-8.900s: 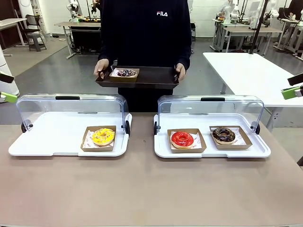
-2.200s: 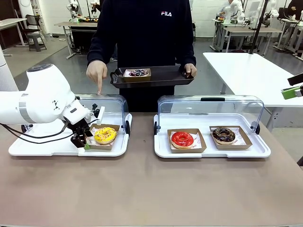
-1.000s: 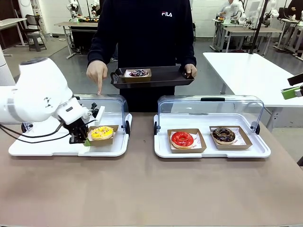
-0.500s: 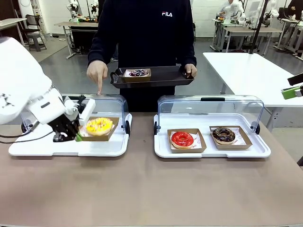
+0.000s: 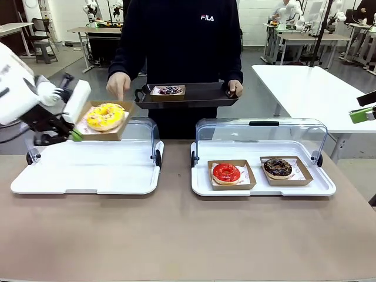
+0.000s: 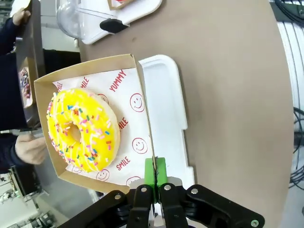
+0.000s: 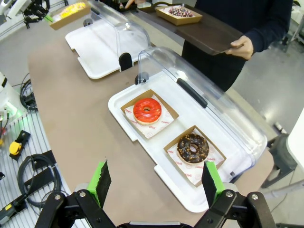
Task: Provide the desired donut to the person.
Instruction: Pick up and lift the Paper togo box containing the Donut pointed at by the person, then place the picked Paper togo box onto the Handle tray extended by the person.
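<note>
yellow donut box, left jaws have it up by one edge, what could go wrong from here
1. The left jaws pinch only one thin rim of the cardboard box, and the rest hangs unsupported. The rim could buckle, or the yellow donut could slide.
2. The person's pointing hand is right beside the box, so a move toward the dark tray could bump it.
3. That tray carries a boxed donut at the nearer end, so landing room looks tight.

On the tabletop [image 5: 188,235], the right case [image 5: 202,185] holds two donuts [image 5: 226,172] side by side; a third donut [image 5: 104,116] hangs above the left case [image 5: 70,173].
</note>
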Robot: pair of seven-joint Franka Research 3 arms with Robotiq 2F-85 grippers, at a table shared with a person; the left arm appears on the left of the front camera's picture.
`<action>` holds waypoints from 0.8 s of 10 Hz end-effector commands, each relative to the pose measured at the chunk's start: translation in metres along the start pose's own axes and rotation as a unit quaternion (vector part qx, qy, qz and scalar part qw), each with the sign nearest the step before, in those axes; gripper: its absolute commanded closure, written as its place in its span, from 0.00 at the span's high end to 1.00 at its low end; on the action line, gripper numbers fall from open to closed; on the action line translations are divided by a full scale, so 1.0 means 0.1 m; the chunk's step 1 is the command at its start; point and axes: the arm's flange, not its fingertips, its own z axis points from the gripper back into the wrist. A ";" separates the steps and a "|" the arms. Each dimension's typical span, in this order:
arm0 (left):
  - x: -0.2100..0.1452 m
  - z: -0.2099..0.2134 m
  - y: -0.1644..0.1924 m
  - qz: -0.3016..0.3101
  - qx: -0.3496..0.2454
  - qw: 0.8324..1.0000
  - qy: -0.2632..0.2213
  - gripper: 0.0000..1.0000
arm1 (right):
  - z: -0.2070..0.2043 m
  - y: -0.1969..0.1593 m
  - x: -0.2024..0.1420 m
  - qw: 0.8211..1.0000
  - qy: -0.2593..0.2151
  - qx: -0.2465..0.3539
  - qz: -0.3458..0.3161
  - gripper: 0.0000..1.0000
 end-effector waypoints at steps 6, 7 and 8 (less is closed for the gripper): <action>0.00 0.00 0.00 0.000 0.000 1.000 0.000 0.00 | -0.03 0.00 -0.01 1.000 -0.010 0.006 0.002 1.00; 0.00 0.00 0.00 0.000 0.000 1.000 0.000 0.00 | -0.03 0.00 -0.01 1.000 -0.010 0.006 0.002 1.00; 0.00 0.00 0.00 0.000 0.000 1.000 0.000 0.00 | -0.03 0.00 -0.01 1.000 -0.010 0.006 0.002 1.00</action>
